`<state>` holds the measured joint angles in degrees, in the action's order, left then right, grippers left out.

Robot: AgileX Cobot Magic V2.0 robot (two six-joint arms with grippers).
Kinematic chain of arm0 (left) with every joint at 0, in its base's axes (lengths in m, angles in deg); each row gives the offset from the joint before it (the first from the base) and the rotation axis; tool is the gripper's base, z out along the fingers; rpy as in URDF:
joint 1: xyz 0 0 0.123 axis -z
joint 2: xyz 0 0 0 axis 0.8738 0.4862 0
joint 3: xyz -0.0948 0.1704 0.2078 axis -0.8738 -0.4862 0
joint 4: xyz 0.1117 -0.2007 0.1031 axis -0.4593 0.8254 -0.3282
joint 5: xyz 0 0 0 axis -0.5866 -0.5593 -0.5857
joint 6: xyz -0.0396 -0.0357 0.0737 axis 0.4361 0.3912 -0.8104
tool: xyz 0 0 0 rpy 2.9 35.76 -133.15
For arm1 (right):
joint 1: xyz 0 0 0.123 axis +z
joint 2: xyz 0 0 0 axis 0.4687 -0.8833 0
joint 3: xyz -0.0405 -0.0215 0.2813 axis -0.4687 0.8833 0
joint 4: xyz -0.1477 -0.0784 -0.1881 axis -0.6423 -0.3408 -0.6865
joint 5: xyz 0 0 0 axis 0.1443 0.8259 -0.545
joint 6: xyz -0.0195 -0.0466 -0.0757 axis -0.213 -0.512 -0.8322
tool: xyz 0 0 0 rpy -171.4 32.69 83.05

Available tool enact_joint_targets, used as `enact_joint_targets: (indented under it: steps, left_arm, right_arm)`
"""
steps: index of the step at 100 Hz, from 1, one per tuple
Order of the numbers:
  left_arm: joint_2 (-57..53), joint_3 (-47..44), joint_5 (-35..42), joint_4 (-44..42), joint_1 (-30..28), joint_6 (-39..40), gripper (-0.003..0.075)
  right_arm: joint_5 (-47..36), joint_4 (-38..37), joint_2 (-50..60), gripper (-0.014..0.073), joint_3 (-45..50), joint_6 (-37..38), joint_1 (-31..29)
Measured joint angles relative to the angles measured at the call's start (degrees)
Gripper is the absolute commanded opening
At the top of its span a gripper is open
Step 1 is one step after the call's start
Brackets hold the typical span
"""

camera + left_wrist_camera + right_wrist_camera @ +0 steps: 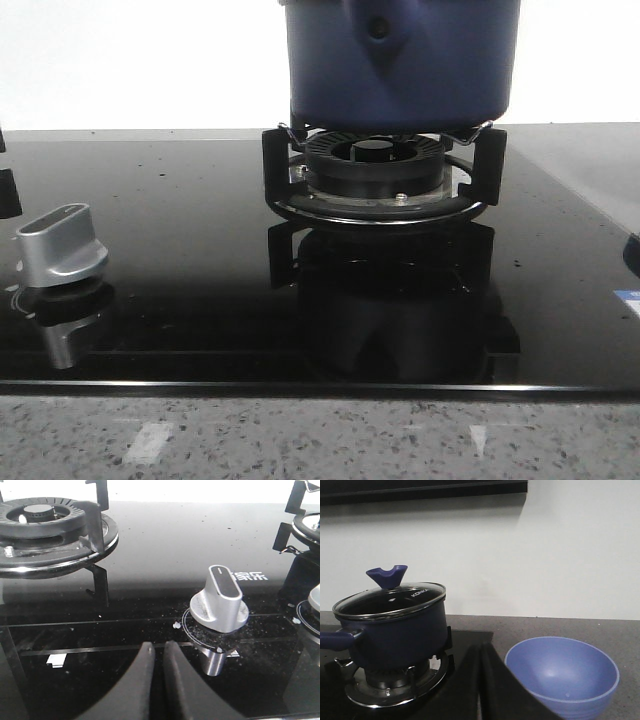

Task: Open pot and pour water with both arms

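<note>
The dark navy pot (400,60) stands on the black burner grate (380,175) at the back centre of the front view. In the right wrist view the pot (395,635) carries a glass lid (390,600) with a blue knob (387,575), and its handle (332,639) points away to the side. A blue bowl (562,675) stands empty on the grey counter beside the hob. My right gripper (481,647) is shut and empty, low between pot and bowl. My left gripper (158,646) is shut and empty over the glass hob. Neither gripper shows in the front view.
A silver control knob (220,605) stands just beside the left fingertips and also shows in the front view (60,245). An empty burner (45,525) lies beyond the left gripper. A second knob (315,597) sits at the frame edge. The granite counter edge (320,435) runs along the front.
</note>
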<state>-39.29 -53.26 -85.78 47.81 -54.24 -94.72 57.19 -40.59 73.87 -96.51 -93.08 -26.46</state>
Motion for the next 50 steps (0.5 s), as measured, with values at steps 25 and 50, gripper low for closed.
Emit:
enact_joint_targets:
  steps: [25,50]
  left_arm:
    - [0.00,0.00,0.00,0.00,0.00,0.00,-0.0011]
    - [0.00,0.00,0.00,0.00,0.00,0.00,-0.0011]
  right_arm:
    - [-1.23,0.00,0.00,-0.0066,6.04,0.00,-2.22]
    - [-5.73,-1.09,0.00,-0.0069,20.29,0.00,-9.91]
